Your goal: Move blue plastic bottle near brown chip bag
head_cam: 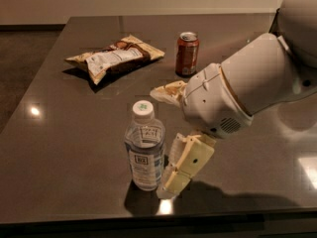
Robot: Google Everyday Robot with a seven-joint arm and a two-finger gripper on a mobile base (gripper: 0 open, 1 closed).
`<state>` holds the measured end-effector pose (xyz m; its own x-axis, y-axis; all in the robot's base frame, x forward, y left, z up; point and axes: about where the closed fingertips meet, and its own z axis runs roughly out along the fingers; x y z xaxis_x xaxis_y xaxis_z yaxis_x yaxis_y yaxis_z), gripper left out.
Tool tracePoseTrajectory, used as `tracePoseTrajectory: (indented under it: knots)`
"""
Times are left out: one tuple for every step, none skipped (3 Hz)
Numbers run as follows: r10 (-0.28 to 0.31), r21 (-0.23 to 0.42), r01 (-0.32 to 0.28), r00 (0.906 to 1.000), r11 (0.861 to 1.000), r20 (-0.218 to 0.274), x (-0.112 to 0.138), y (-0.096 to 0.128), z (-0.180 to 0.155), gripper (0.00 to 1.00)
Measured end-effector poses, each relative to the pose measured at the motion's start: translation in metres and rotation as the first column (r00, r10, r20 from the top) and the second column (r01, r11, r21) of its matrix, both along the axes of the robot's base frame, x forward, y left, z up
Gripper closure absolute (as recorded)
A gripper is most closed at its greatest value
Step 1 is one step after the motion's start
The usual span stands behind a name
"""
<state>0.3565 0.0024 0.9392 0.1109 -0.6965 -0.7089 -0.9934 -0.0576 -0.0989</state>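
The blue plastic bottle stands upright near the front edge of the dark table, its white cap on and its label facing the camera. My gripper is down at the bottle's right side with its jaws spread wide and holding nothing. The nearer finger slants down beside the bottle, its tip well above the tabletop; I cannot tell whether it touches the plastic or only sits just beside it. The farther finger reaches out behind the bottle, past its cap and apart from it. The bottle is at the mouth of the opening, not clamped. My white wrist and forearm come in from the right. Further back, a reddish-brown soda can stands upright near the table's middle. The brown chip bag lies flat to the can's left, well apart from the bottle.
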Motion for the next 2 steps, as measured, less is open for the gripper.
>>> tracePoseTrajectory:
  knots:
    - [0.001,0.004,-0.001,1.0000,1.000,-0.001,0.0040,0.0086,-0.0030,0.15]
    - [-0.007,0.010,0.007,1.0000,1.000,0.000,0.0090,0.0121,-0.0005,0.39]
